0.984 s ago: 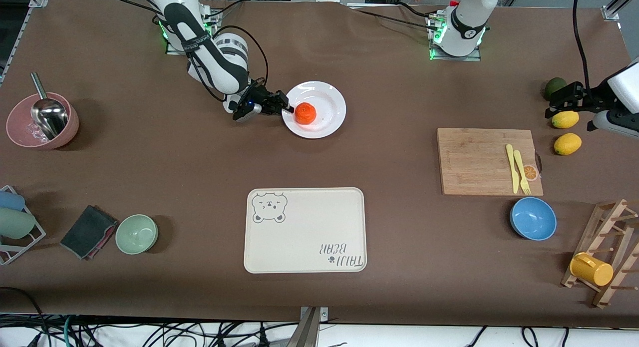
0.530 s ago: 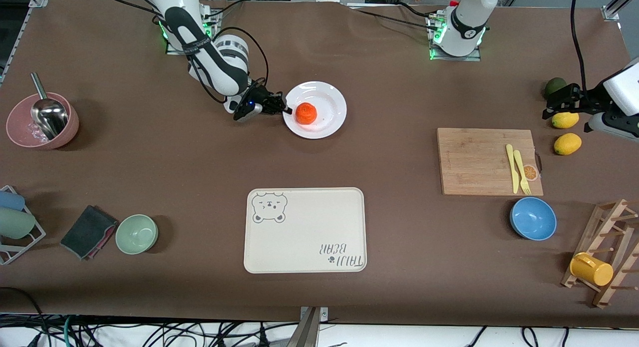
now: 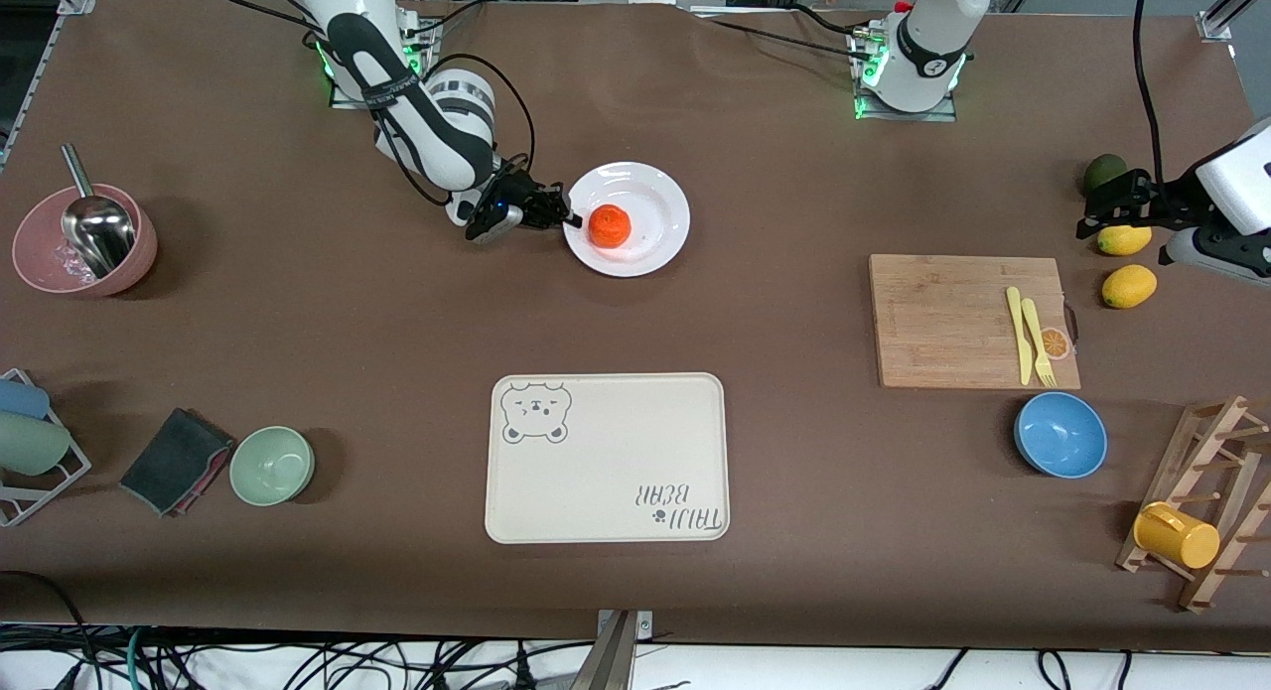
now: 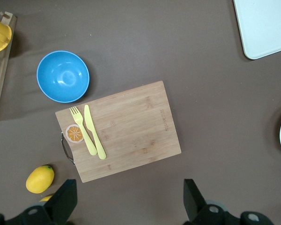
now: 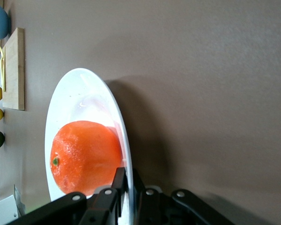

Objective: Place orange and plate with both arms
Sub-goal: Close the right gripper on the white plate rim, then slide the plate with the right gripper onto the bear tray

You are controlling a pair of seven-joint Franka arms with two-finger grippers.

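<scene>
The white plate (image 3: 650, 196) lies near the right arm's base with the orange (image 3: 609, 225) sitting on it. My right gripper (image 3: 568, 218) is shut on the plate's rim on the side toward the right arm's end. In the right wrist view the plate (image 5: 79, 101) rim runs between the two fingers of the right gripper (image 5: 129, 180), and the orange (image 5: 84, 157) rests just inside them. My left gripper (image 3: 1097, 210) hangs open over the lemons at the left arm's end. The left gripper (image 4: 129, 197) holds nothing.
A cream bear tray (image 3: 607, 458) lies nearer the front camera. A wooden board (image 3: 953, 318) carries a yellow knife and fork. Two lemons (image 3: 1129, 285), a blue bowl (image 3: 1060, 434) and a cup rack (image 3: 1206, 501) stand at the left arm's end. A green bowl (image 3: 272, 465) and a pink bowl (image 3: 141, 253) stand at the right arm's end.
The right gripper's fingers have closed onto the plate's rim. The left gripper has stayed over the lemons.
</scene>
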